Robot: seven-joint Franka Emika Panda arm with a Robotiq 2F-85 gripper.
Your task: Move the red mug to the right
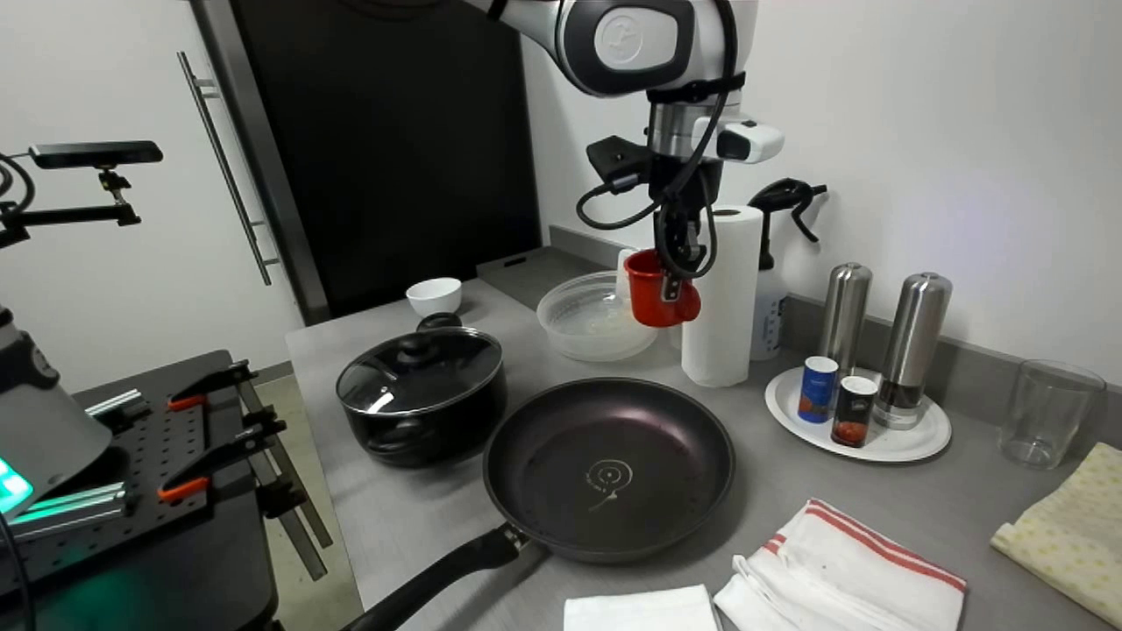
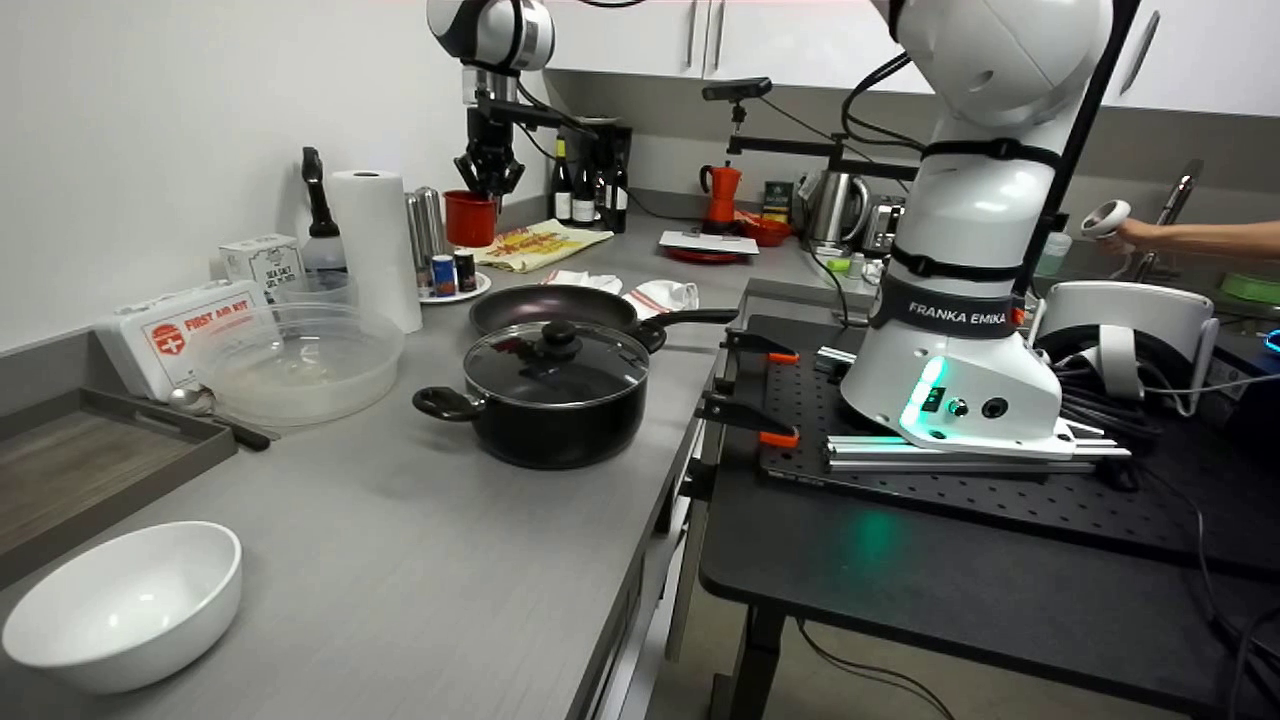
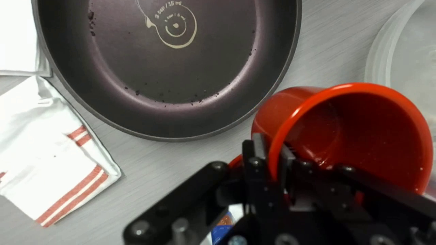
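Currently, the operation in hand appears to be the transfer step: the gripper [image 3: 273, 156] is narrowed onto the wall of the red mug [image 3: 347, 132], with the rim running between its fingers [image 3: 259, 145]. In both exterior views the mug hangs above the counter [image 1: 789, 478], roughly upright; the wrist view shows it between the frying pan [image 1: 609, 469] and the clear tub [image 1: 589, 349]. For the next move, maintain grip pressure, traverse to the right (the views do not fix whose right is meant; confirm before moving), then lower onto a level spot and release. Passing the paper towel roll [image 1: 723, 324], which appears near the mug, would call for care. Item count: one red mug, one frying pan, one lidded pot [image 1: 429, 390], one clear tub, one white bowl [image 1: 436, 298], one paper towel roll, one white plate [image 1: 903, 443], two steel mills [image 1: 916, 337], two small jars [image 1: 818, 390]; the bottles [image 2: 562, 190] overlap, so no count is given
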